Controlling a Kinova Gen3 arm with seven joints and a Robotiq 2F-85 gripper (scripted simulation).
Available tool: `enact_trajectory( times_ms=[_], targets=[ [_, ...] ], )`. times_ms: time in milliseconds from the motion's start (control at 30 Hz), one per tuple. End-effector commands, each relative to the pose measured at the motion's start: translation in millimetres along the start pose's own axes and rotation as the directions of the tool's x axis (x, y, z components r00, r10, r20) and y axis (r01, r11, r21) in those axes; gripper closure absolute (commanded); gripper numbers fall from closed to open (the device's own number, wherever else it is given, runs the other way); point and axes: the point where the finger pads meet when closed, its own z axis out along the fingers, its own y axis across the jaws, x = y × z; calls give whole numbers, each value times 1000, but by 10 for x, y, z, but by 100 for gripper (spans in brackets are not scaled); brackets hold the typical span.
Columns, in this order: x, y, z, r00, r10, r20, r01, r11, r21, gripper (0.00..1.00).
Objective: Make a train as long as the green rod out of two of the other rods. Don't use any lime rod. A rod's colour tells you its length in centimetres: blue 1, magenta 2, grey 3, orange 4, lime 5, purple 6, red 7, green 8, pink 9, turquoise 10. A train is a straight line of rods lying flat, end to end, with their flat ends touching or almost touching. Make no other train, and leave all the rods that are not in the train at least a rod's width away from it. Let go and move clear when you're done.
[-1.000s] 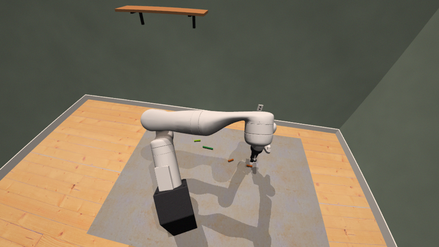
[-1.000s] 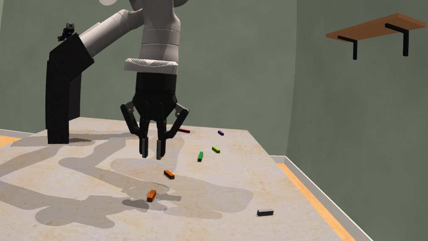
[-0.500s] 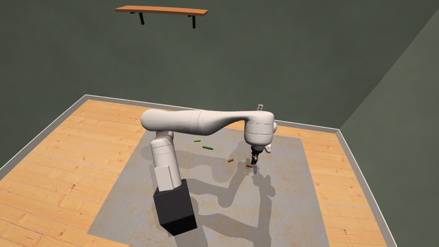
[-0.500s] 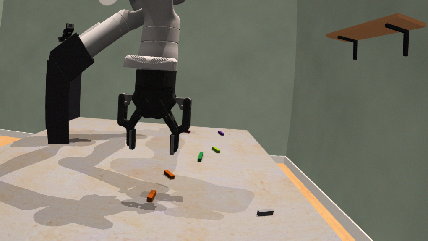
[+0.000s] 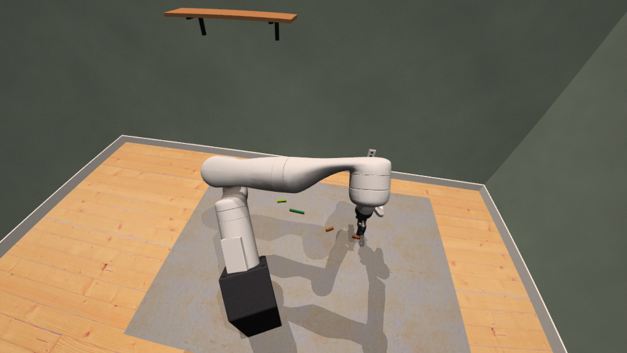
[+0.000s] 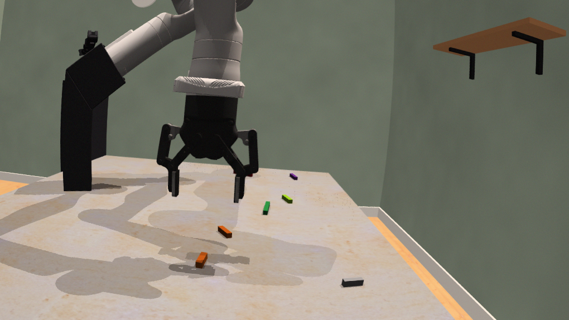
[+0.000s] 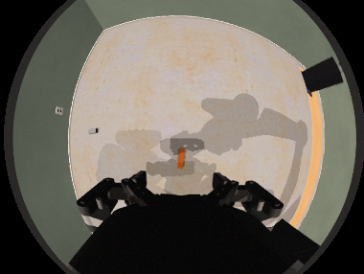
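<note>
My gripper [image 6: 205, 194] [image 5: 361, 234] is open and empty, and it hangs above the mat. An orange rod [image 6: 201, 260] [image 5: 356, 236] [image 7: 181, 157] lies flat on the mat right below it. A second orange rod [image 6: 225, 231] [image 5: 329, 228] lies a short way off, apart from the first and at an angle to it. The green rod [image 6: 266, 207] [image 5: 296, 211] lies farther back. A lime rod [image 6: 287, 198] [image 5: 281, 200] lies just beyond the green one.
A purple rod [image 6: 293, 176] lies far back on the mat. A grey rod [image 6: 352, 282] [image 7: 93, 129] lies alone towards the mat's near right. A bit of a red rod [image 6: 249, 175] shows behind my right finger. The arm's black base [image 5: 249, 302] stands on the mat [image 5: 407, 280].
</note>
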Motion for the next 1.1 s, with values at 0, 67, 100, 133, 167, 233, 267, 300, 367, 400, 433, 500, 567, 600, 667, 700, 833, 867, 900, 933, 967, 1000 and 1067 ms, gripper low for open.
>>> enact_trajectory(
  times_ms=[0, 67, 100, 133, 167, 233, 267, 300, 367, 400, 433, 500, 567, 600, 667, 700, 833, 867, 900, 933, 967, 1000, 1067],
  targets=[
    [-320, -82, 53, 992, -124, 5, 124, 992, -8, 0],
    [-449, -108, 75, 983, -183, 5, 183, 983, -8, 0],
    [-449, -108, 75, 983, -183, 5, 183, 983, -8, 0],
    [-583, -134, 95, 970, -243, 5, 243, 970, -8, 0],
    [-717, -156, 112, 954, -301, 5, 301, 954, -6, 0],
    [-957, -189, 134, 917, -398, 6, 398, 917, 0, 0],
    [-1056, -201, 140, 900, -436, 7, 436, 900, 4, 0],
    [-1134, -208, 144, 885, -465, 7, 465, 885, 7, 0],
    [-1220, -216, 147, 868, -497, 8, 497, 868, 11, 0],
    [-1234, -217, 148, 865, -502, 8, 502, 865, 12, 0],
    [-1237, -217, 148, 865, -503, 8, 502, 865, 12, 0],
    [-1237, -217, 148, 865, -503, 8, 502, 865, 12, 76],
    [-1237, -217, 148, 865, -503, 8, 502, 865, 12, 76],
    [-1237, -217, 148, 865, -503, 8, 502, 865, 12, 76],
    [-1237, -217, 148, 865, -503, 8, 502, 865, 12, 76],
    [-1237, -217, 148, 865, -503, 8, 502, 865, 12, 76],
    [-1237, -217, 148, 865, -503, 8, 502, 865, 12, 76],
    [-1237, -217, 148, 865, -503, 8, 502, 865, 12, 76],
    [-1237, -217, 148, 865, -503, 8, 502, 865, 12, 76],
    [-1237, -217, 148, 865, -503, 8, 502, 865, 12, 76],
    [-1237, -217, 148, 865, -503, 8, 502, 865, 12, 76],
    [-1237, -217, 148, 865, -503, 8, 502, 865, 12, 76],
    [-1237, -217, 148, 865, -503, 8, 502, 865, 12, 76]
  ],
)
